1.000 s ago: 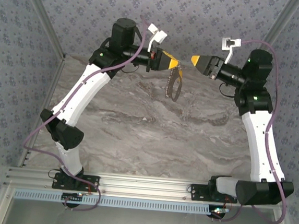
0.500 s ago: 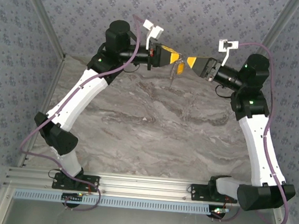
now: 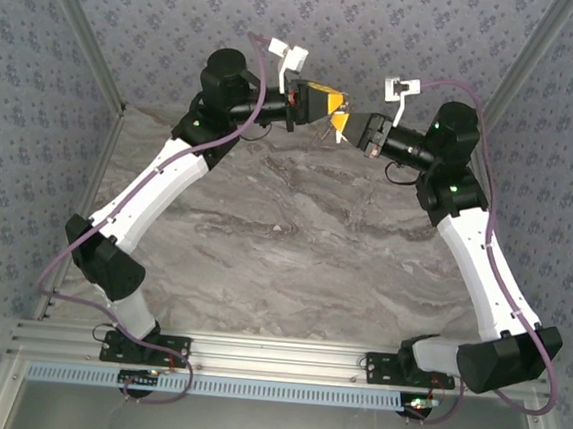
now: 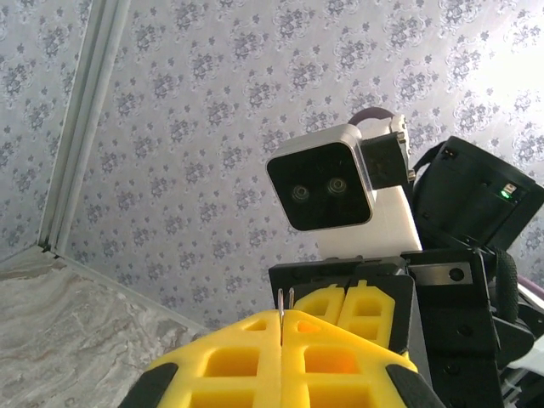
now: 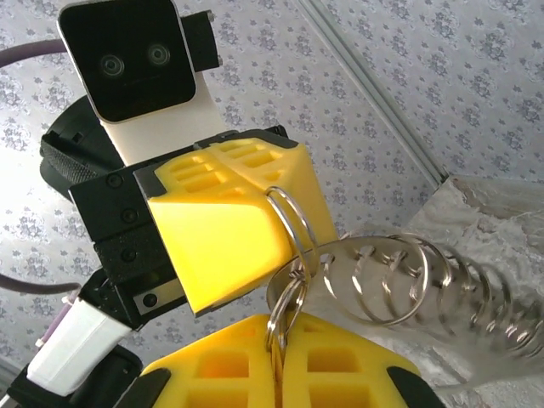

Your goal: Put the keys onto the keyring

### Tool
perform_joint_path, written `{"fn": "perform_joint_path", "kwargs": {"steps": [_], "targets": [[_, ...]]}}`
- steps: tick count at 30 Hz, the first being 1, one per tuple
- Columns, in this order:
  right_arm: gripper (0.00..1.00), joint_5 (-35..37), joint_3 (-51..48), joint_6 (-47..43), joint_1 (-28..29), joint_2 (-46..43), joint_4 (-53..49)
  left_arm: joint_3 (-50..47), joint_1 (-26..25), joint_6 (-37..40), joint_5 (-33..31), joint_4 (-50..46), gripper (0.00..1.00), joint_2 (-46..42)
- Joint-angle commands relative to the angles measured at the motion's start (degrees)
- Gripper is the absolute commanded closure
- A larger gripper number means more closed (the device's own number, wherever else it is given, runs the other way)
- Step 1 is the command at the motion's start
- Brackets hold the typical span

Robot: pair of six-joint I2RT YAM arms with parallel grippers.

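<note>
both hands are raised off the table (image 3: 284, 244), at its far edge, tips meeting in front of the patterned wall (image 3: 383, 32).

my left hand (image 3: 336, 108) is clenched. in the right wrist view its yellow fingers (image 5: 229, 221) are pressed together on the top loop of the keyring (image 5: 289, 234), which curves out of their tip. in the left wrist view the hand (image 4: 282, 327) shows no gap, and 2 thin metal ends stick up from the seam between the fingers.

my right hand (image 3: 344, 129) is clenched too. in its own view the hand (image 5: 279, 353) has its 2 yellow fingers closed on a lower loop of the same keyring, just under the left hand's tip. the loops are linked, so the keyring sits in the air between the 2 hands, pinched by both and off the table.

a chain of silvery rings (image 5: 425, 280) runs from the keyring off to the right, toward the marble table (image 5: 501, 212); its far end is blurred. whether a key hangs on any of it i cannot tell.

the left wrist view has the right hand (image 4: 357, 308) just behind my left fingertips, with its camera (image 4: 327, 191) above. the right wrist view has the left arm's camera (image 5: 127, 59) above the left hand.
</note>
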Motion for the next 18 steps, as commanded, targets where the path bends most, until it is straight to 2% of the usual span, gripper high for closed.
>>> {"fn": "perform_joint_path", "kwargs": {"steps": [1,9,12,15,18], "targets": [[1.0,0.3,0.3,-0.3,1.2,0.5,1.6,-0.3,-0.2,-1.0,-3.0,6.2,1.0,-3.2],[0.98,-1.8,2.9,-2.5,3.3,3.4,-2.1,-1.6,-0.2,-2.2,-4.5,8.7,1.0,-3.3],[0.61,-1.8,1.7,-4.0,2.0,2.1,-4.9,-2.1,-0.2,-2.4,-5.4,9.4,1.0,-3.6],[0.48,-2.7,-1.3,-4.1,-0.5,-0.6,-6.0,-2.5,0.1,-2.6,-6.6,10.4,1.0,-4.0],[0.44,-3.8,-4.8,-3.9,-3.6,-4.1,-7.2,-2.7,0.4,-3.6,-7.0,12.1,1.0,-4.1]]}}
